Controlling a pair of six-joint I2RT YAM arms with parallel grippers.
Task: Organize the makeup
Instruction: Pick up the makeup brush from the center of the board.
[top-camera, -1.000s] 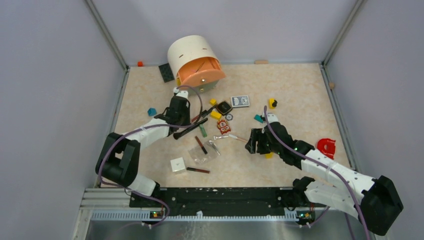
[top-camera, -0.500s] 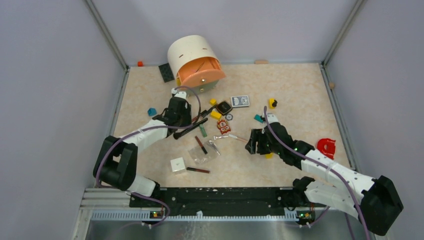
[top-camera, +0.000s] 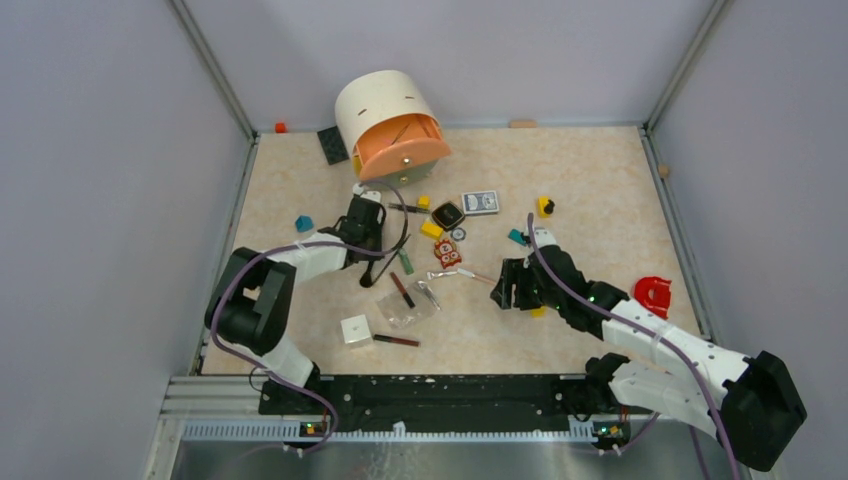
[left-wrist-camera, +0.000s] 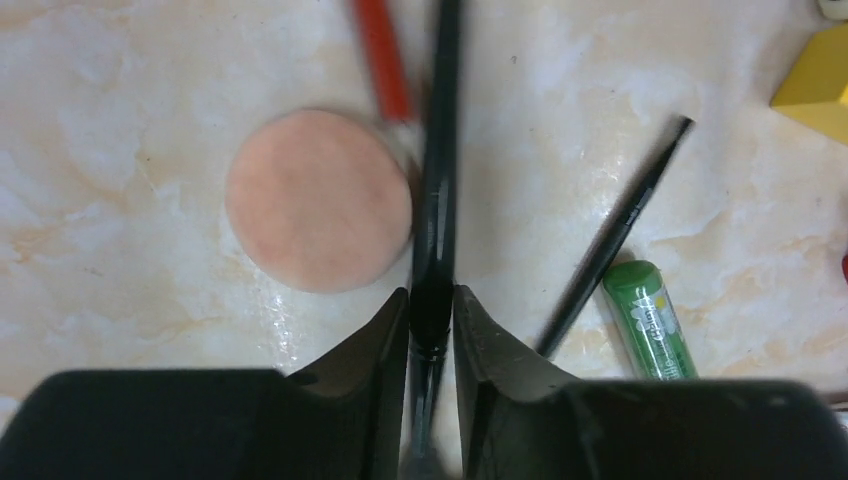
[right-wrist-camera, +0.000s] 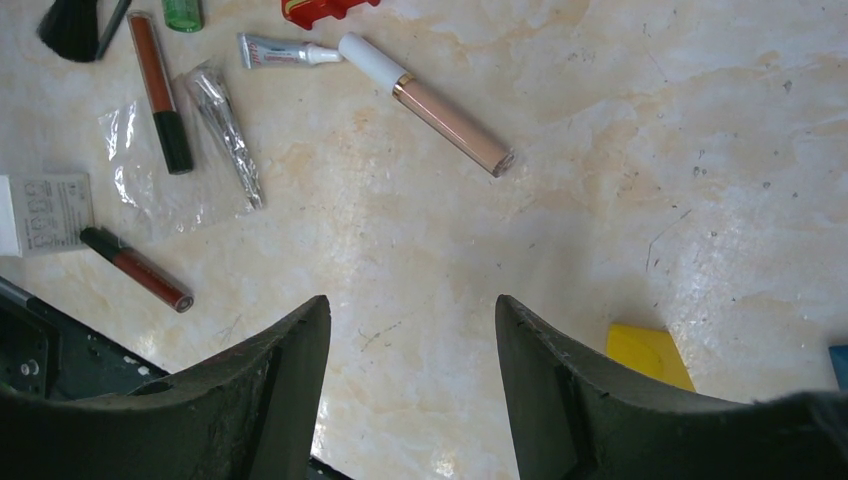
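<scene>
Left jaws pinched the handle of the long black brush (left-wrist-camera: 440, 190), far-left of the clear pouch (top-camera: 408, 303). Round peach puff (left-wrist-camera: 318, 200), green tube (left-wrist-camera: 655, 320) and thin black pencil (left-wrist-camera: 615, 260) were also on that side of the pouch. Dark-red pencil (right-wrist-camera: 158, 90) and silver tool (right-wrist-camera: 225, 130) lay on the pouch. Right jaws were spread wide, holding nothing, over bare surface (right-wrist-camera: 600, 220) right of the pouch. Pink lip gloss (right-wrist-camera: 440, 105) lay between pouch and right jaws.
</scene>
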